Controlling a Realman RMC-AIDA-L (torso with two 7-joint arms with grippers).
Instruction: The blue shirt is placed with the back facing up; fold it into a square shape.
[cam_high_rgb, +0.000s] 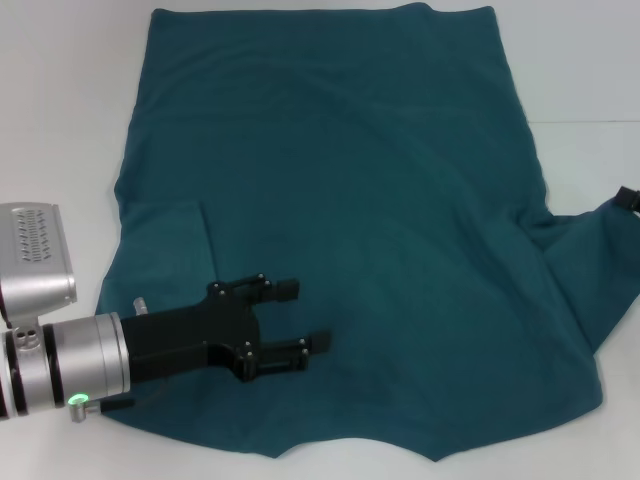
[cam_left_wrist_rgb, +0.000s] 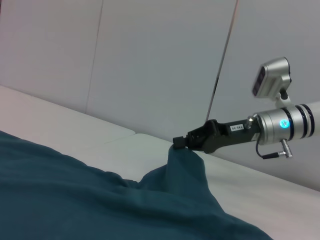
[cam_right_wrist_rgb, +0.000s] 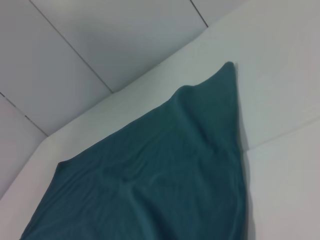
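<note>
The blue shirt (cam_high_rgb: 360, 220) lies spread flat on the white table and fills most of the head view. Its left sleeve (cam_high_rgb: 165, 235) is folded inward onto the body. My left gripper (cam_high_rgb: 305, 317) hovers over the shirt's near-left part, open, with nothing between its fingers. At the right edge my right gripper (cam_high_rgb: 626, 197) holds the right sleeve (cam_high_rgb: 585, 250) pulled up into a peak. The left wrist view shows that gripper (cam_left_wrist_rgb: 181, 143) shut on the tip of the raised cloth (cam_left_wrist_rgb: 182, 170). In the right wrist view the shirt (cam_right_wrist_rgb: 165, 175) runs away from the camera to a broad, slanting edge.
The white table (cam_high_rgb: 60, 120) shows bare around the shirt on the left, at the far right corner and along the near edge. Pale wall panels (cam_left_wrist_rgb: 150, 65) stand behind the table.
</note>
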